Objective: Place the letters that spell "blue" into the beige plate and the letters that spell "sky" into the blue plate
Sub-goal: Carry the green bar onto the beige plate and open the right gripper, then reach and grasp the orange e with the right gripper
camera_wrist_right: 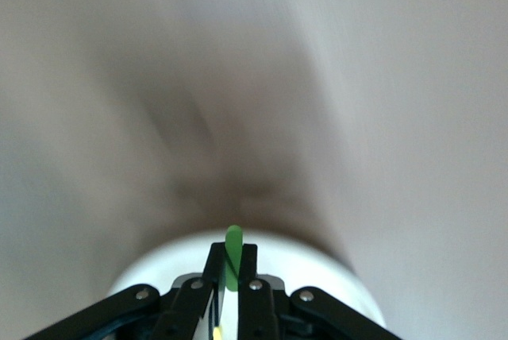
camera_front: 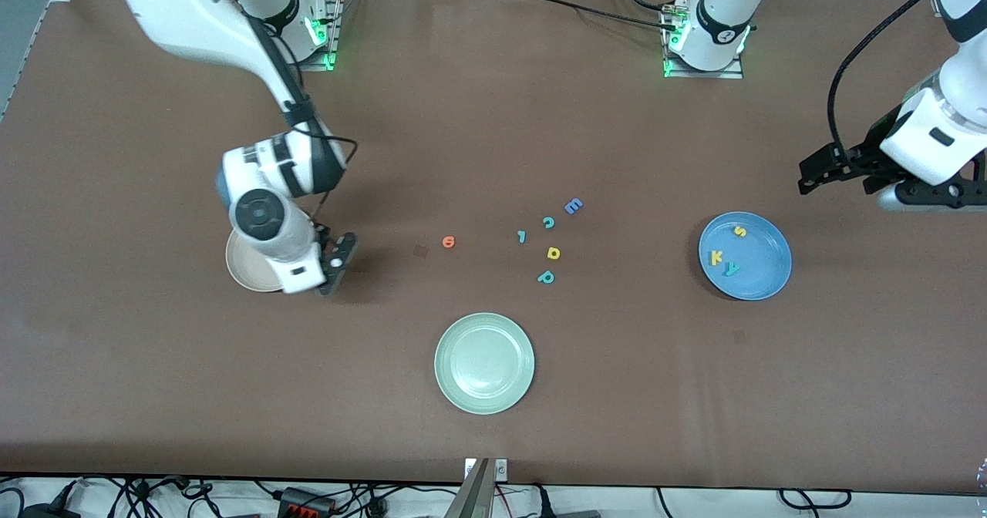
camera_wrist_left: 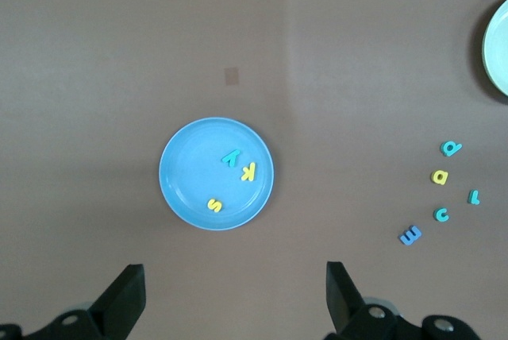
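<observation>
The right gripper [camera_wrist_right: 232, 276], pinching a green letter [camera_wrist_right: 232, 246], hangs above the beige plate [camera_front: 243, 265] to drop it, while the left gripper [camera_wrist_left: 235, 296] waits wide open and empty at the left arm's end of the table.

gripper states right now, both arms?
Left gripper: open, holding nothing, above the table beside the blue plate.
Right gripper: shut on a thin green letter, over the beige plate.

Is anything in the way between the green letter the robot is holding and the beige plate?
Nothing visible is. The right end effector is shut on the thin green letter over the beige plate. Its own arm hides most of that plate in the front view, so what already lies in it cannot be fully seen. The left end effector waits open.
</observation>
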You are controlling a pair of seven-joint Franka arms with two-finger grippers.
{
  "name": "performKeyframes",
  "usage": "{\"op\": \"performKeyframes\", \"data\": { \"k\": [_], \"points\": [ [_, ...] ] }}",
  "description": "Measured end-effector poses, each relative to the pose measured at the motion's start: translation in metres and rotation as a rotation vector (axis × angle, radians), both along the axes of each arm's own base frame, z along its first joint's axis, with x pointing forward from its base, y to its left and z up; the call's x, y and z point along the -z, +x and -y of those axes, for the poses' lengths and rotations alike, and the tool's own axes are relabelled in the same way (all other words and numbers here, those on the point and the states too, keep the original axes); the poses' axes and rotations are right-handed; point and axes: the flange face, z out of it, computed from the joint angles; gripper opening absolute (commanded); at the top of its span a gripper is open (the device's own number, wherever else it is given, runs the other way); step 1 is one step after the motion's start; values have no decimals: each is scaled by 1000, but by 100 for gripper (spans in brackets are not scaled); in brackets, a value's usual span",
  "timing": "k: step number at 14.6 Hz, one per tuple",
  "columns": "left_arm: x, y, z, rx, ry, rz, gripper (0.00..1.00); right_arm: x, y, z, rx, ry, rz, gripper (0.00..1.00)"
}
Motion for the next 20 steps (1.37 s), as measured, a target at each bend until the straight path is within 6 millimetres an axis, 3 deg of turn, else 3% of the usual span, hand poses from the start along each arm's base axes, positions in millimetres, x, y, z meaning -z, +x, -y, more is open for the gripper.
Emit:
{"op": "performKeyframes", "data": {
  "k": [2,5,7,9,10,11,12,14,17,20],
  "points": [
    [-5,-14,4,12,1,-2,100,-2,-8,44,68,-3,-19,0],
    [-9,-23,23,49,4,-30,100,-1,-25,93,145,-6,-49,0],
    [-12,-25,35,70,5,-25,100,9,-38,105,164,-7,-75,0],
    [-15,-25,38,77,5,-20,100,24,-49,102,171,7,-75,0],
    [-15,-25,39,78,5,-20,100,32,-54,101,171,14,-68,17],
    [-15,-25,39,78,5,-20,100,36,-56,100,170,17,-63,92],
    [-15,-25,38,78,5,-20,100,35,-56,99,170,19,-57,100],
    [-14,-24,38,76,5,-20,100,28,-51,96,166,27,-33,100],
    [-14,-24,36,74,5,-22,100,0,-41,88,194,37,27,100],
    [-14,-24,34,70,5,-22,100,-23,-41,54,255,50,77,100]
  ]
}}
